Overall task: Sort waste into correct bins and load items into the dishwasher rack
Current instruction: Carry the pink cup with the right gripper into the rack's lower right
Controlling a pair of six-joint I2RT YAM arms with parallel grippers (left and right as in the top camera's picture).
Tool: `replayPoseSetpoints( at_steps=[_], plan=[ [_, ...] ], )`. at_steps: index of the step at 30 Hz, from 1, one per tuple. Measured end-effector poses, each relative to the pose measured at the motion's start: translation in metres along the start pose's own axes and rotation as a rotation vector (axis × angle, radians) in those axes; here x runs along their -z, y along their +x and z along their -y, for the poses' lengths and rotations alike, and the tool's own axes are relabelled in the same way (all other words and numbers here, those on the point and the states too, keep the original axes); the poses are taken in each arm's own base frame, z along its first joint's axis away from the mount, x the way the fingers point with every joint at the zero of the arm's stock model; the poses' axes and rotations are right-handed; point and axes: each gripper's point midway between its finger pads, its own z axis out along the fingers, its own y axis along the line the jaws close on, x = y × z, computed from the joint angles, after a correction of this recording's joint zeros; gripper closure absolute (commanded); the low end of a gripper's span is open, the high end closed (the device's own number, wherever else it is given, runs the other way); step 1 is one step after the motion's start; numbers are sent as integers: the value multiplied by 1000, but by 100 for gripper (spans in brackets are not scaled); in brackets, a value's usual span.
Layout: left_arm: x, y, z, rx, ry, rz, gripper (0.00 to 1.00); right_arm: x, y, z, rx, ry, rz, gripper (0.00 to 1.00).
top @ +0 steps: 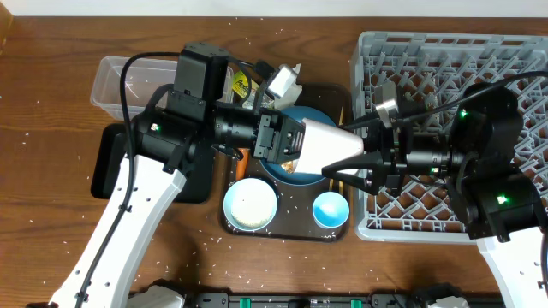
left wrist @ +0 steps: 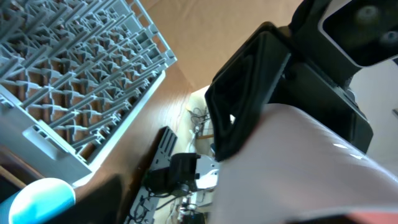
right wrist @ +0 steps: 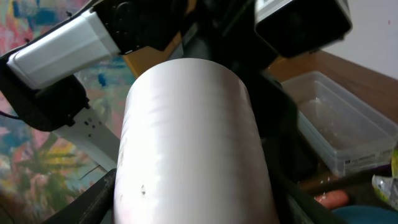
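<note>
The small pink cup hangs sideways in the air between both grippers, above the dark blue bowl-plate. My left gripper is opening at its wide end. My right gripper is closed round its other end; in the right wrist view its fingers flank the cup. The cup also fills the lower right of the left wrist view. The white bowl and light blue cup stand on the brown tray. The grey rack is at the right.
Yellow-green wrapper and white tissue lie behind the bowl-plate; the carrot is beside it. The clear tub and black tray-bin are at the left. The brown serving tray is in the middle. Rice grains are scattered about.
</note>
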Motion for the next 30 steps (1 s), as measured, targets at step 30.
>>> replayPoseSetpoints(
  at_steps=[30],
  plan=[
    [47,-25,-32,99,-104,146,2,321,198,112,-1193,1745,-15,50]
  ],
)
